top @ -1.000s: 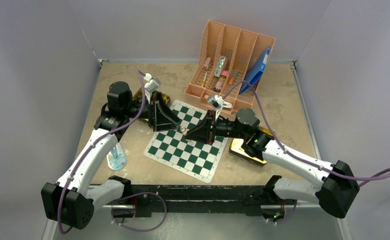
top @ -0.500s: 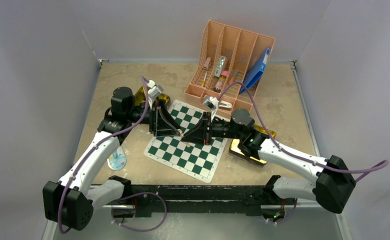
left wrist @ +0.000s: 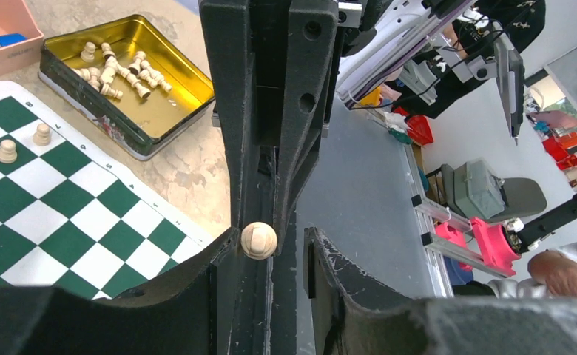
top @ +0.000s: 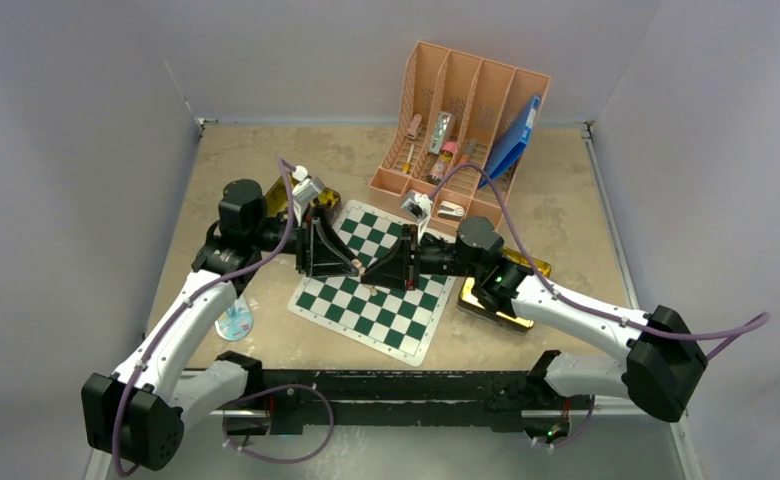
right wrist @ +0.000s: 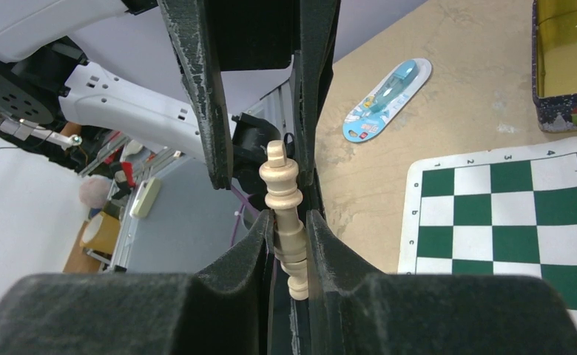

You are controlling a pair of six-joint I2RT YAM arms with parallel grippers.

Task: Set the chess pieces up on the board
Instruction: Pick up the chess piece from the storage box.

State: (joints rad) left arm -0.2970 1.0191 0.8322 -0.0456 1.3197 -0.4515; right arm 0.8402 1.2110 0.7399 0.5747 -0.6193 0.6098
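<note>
Setup is judged barely begun: only two tan pawns (left wrist: 7, 151) are seen on the board (top: 391, 322), with more tan pieces (left wrist: 115, 70) left in the gold tin (left wrist: 163, 81) beside it. Above the board, a tan king (right wrist: 282, 200) is clamped by the right gripper (right wrist: 289, 220). The left gripper (left wrist: 271, 237) is set narrowly apart around the king. Nothing is seen blocking the board.
</note>
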